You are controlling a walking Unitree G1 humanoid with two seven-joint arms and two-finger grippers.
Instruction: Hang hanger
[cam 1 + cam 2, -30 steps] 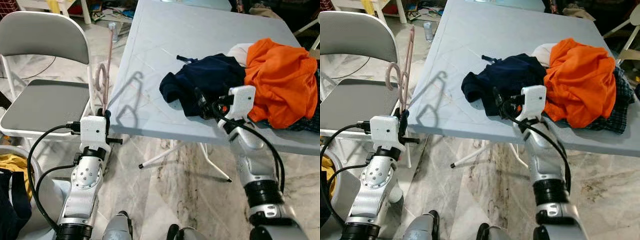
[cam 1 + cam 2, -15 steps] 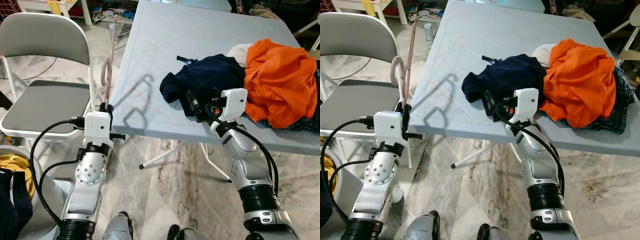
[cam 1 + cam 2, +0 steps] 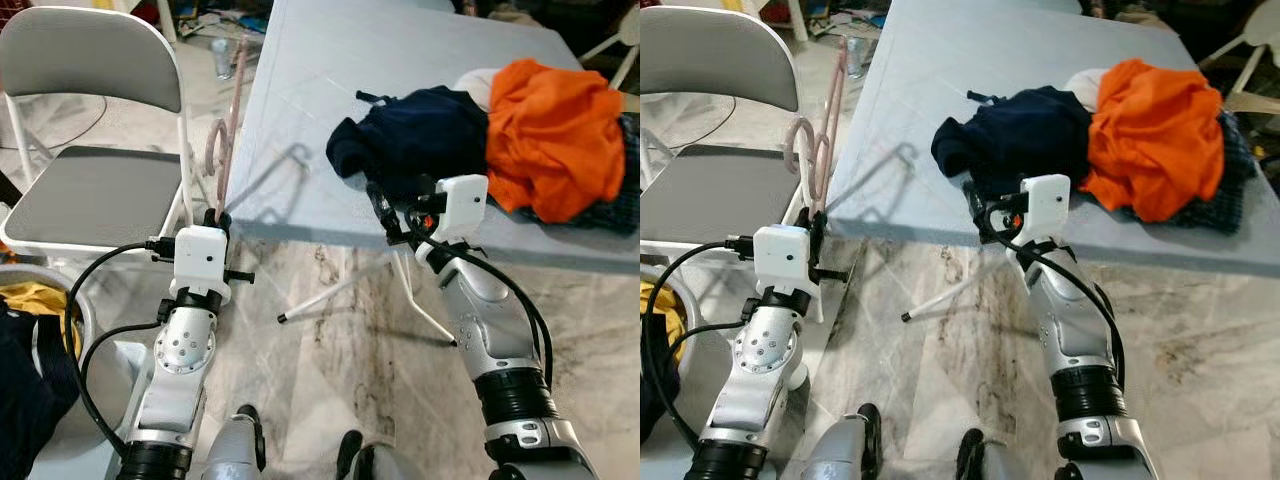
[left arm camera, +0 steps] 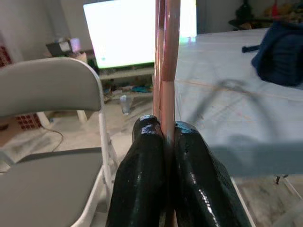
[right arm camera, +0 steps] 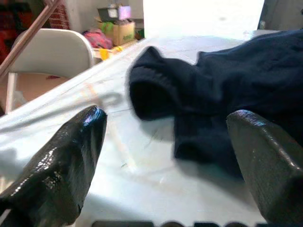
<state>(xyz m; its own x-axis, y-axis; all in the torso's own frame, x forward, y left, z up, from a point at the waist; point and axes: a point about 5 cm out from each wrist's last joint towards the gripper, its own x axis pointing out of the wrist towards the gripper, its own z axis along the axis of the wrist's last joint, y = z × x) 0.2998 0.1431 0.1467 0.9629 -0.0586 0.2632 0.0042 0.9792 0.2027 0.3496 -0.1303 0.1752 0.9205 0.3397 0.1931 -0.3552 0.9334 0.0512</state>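
1. Eye views: left hand (image 3: 213,214) was clamped on a pink hanger (image 3: 224,140), held upright between the grey folding chair (image 3: 90,120) and the worktop (image 3: 330,90) edge. Right hand (image 3: 985,215) sat at the worktop's near edge, by the navy garment (image 3: 1025,135); orange garment (image 3: 1155,120) beside it.
2. Left wrist: fingers (image 4: 142,175) were pinched tight on the hanger shaft.
3. Right wrist: fingers (image 5: 66,161) were spread wide, gripping nothing, the navy garment ahead.

A grey table (image 3: 330,60) is seen standing on a marbled floor (image 3: 350,370). On the table, near its front edge, a dark blue garment (image 3: 420,140) is laid, touched on its right side by an orange garment (image 3: 550,130), with a checked cloth (image 3: 1230,190) underneath.
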